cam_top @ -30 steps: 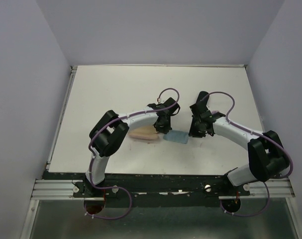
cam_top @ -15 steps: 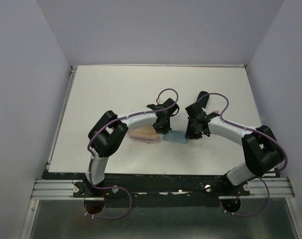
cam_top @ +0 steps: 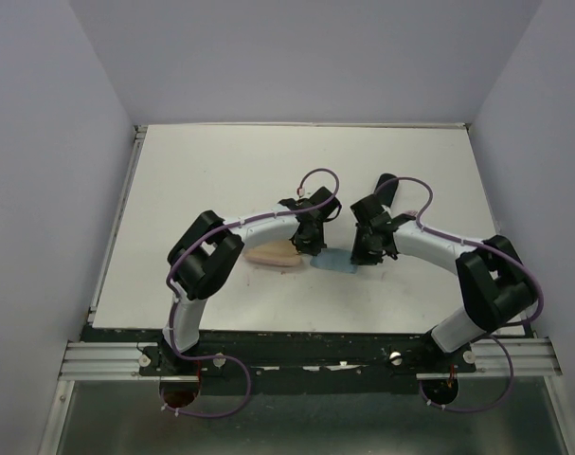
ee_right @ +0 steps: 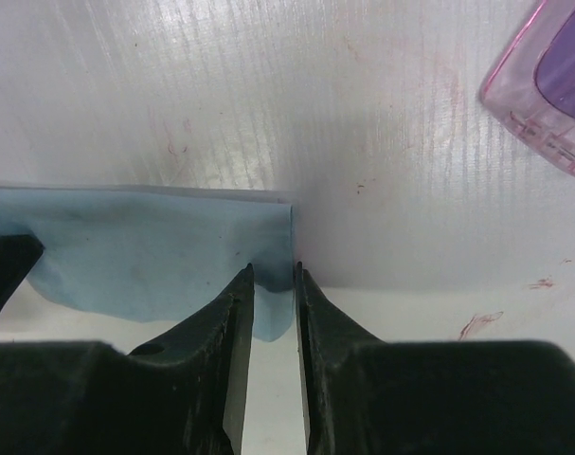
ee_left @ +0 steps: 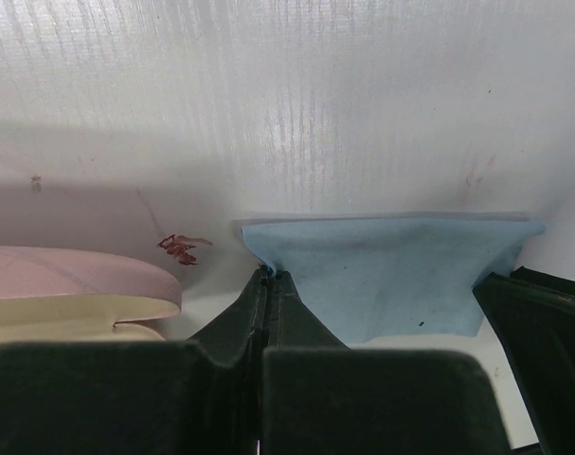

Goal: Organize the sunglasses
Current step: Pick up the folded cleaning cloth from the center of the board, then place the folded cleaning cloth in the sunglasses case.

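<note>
Nearest to me are my own fingers, of matte black plastic, wide at the base and narrow toward the tips. My left gripper (ee_left: 268, 277) is closed tight: the two fingers meet with no slit, and they pinch the lower left corner of the blue cloth (ee_left: 391, 270). The fingers of my right gripper (ee_right: 274, 275) stand slightly apart. Only a narrow gap is between them, and the right edge of the same cloth hangs in this gap. I cannot tell if the pads press on it.

The cloth is thin and soft, light blue, with a few tiny dark specks. Its top edge is straight, and its lower edge curves and sags between my two grippers.

Just to the left of my left gripper lies a case (ee_left: 74, 275). It is oblong with a rounded end, smooth pale pink on top and cream-yellow below.

Farther away, beyond my right gripper and to its right, lie the pink-purple sunglasses (ee_right: 552, 85). They are of clear glossy plastic with a pink frame and a purple lens, and only one corner shows. They lie flat on the table, well apart from the cloth.

The table (cam_top: 268, 171) is white, with fine ribbed lines and some small red marks (ee_left: 183, 248).
</note>
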`<control>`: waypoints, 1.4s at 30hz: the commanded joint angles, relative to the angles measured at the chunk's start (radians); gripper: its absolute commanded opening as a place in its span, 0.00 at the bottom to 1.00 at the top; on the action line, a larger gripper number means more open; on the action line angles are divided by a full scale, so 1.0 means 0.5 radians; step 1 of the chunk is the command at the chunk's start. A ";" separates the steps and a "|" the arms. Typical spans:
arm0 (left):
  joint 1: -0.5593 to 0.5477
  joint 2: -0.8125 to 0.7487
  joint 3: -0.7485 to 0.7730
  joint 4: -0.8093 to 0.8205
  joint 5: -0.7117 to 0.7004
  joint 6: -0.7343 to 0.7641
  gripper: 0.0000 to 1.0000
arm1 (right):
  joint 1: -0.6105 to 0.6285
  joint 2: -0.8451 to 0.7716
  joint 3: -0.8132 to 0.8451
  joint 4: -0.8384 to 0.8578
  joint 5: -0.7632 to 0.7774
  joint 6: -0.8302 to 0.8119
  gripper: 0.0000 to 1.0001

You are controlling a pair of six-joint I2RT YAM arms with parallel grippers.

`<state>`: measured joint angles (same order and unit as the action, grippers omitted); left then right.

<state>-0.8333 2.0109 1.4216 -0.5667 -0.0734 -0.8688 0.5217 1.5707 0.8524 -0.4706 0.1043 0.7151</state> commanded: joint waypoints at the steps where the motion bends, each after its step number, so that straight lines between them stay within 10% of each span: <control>1: -0.008 -0.055 -0.048 -0.014 0.018 -0.036 0.00 | 0.049 0.098 0.013 -0.031 0.036 0.039 0.32; 8: -0.008 -0.073 -0.064 -0.002 0.012 -0.039 0.00 | 0.113 0.172 0.047 -0.136 0.205 0.110 0.29; 17: -0.008 -0.153 -0.106 0.093 0.033 -0.002 0.00 | 0.165 0.086 0.013 -0.013 0.178 0.073 0.01; 42: 0.096 -0.984 -0.637 0.066 -0.356 0.023 0.00 | 0.564 -0.126 0.305 0.539 -0.015 -0.034 0.01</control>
<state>-0.8227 1.5936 1.1545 -0.4782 -0.1635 -0.8597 0.7609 1.4708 0.9520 -0.3054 0.0853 0.7059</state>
